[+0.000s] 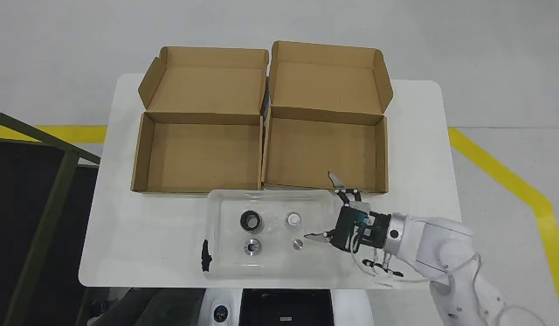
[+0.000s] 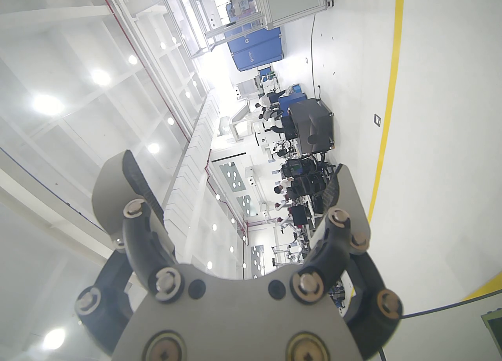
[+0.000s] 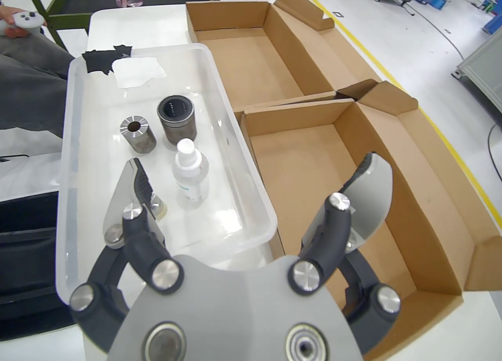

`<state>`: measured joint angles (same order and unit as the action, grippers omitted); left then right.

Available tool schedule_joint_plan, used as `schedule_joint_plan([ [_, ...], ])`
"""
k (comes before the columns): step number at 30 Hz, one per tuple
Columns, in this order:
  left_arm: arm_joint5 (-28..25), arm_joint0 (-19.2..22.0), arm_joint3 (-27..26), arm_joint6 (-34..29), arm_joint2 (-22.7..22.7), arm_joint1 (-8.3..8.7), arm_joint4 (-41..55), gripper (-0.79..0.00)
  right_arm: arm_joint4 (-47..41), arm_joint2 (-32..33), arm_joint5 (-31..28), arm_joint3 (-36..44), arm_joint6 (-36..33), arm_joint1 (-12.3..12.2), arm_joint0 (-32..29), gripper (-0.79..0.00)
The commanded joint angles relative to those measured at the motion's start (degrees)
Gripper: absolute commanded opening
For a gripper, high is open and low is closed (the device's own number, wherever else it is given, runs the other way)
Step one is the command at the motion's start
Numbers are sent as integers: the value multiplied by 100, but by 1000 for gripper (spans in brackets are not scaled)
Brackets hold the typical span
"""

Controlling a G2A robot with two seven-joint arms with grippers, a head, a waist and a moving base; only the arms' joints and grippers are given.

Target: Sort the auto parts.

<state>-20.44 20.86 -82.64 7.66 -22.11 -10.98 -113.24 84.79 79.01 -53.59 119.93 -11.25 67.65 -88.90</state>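
A clear plastic bin [image 1: 229,199] at the table's front holds a dark cylindrical bearing [image 1: 251,220], a steel bushing [image 1: 252,246], a small white bottle [image 1: 296,218] and a small metal part [image 1: 298,243]. My right gripper [image 1: 325,211] hangs open over the bin's right end, empty. In the right wrist view the gripper [image 3: 253,164] straddles the bin wall [image 3: 235,135], one finger above the small metal part [image 3: 158,208], the other over the nearer box. The bearing [image 3: 176,119], bushing [image 3: 137,134] and bottle [image 3: 190,172] stand upright. My left gripper [image 2: 233,166] is open, pointing into the room.
Two open, empty cardboard boxes [image 1: 196,156] [image 1: 323,151] sit side by side behind the bin, flaps raised at the back. Black tape [image 1: 207,258] marks the bin's left end. A green cart [image 1: 35,204] stands left of the table.
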Motion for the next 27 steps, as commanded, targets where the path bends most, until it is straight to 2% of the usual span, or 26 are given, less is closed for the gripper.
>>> schedule_joint_plan([
  [1,0,0,0,0,0,0,0,0,-28,-203,-9,-40,-168,4,108,0],
  [14,0,0,0,0,0,0,0,0,-25,-1155,-43,-255,-1073,7,540,0],
  [27,0,0,0,0,0,0,0,0,-190,-1551,19,-559,-1589,-21,790,0],
])
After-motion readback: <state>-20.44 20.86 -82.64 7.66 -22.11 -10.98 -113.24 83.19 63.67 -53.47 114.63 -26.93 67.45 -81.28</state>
